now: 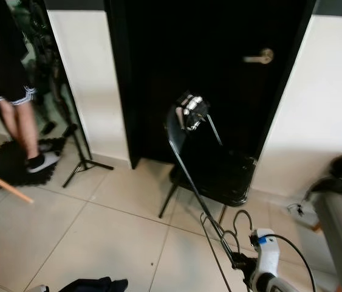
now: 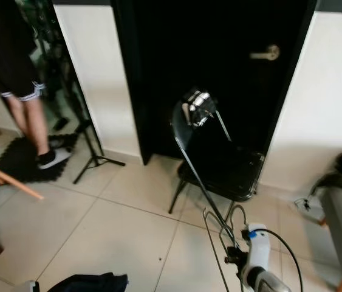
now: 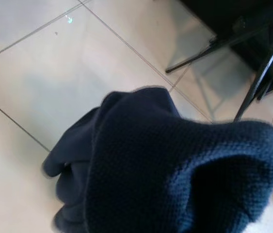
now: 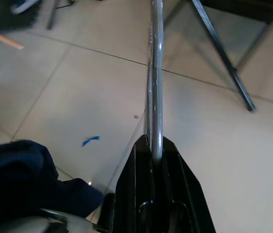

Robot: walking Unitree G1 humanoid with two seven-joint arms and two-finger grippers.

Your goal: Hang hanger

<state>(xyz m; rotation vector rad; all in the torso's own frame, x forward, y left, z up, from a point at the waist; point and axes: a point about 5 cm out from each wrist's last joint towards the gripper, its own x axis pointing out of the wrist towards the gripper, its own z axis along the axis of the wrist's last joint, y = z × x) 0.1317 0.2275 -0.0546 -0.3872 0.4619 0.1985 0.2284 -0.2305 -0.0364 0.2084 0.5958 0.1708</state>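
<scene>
A chrome wire hanger (image 1: 201,194) slants up from the bottom right, its looped end (image 1: 192,111) raised in front of a black folding chair (image 1: 219,176). My right gripper (image 1: 242,263) sits low at the bottom right, near the hanger's looped hook (image 1: 241,220). In the right wrist view the black fingers (image 4: 175,189) are shut on the chrome rod (image 4: 154,97). A dark blue knitted garment (image 3: 175,170) lies close before the left wrist camera and hides that gripper's fingers. The same garment (image 1: 92,285) shows at the bottom edge of the left eye view.
The chair stands against a black door (image 1: 207,61) with a brass handle (image 1: 259,58). A person (image 1: 6,79) stands at the far left on a dark mat, beside a tripod stand (image 1: 79,152). A grey padded object (image 1: 341,225) is at right; wooden furniture (image 1: 0,185) juts in at left.
</scene>
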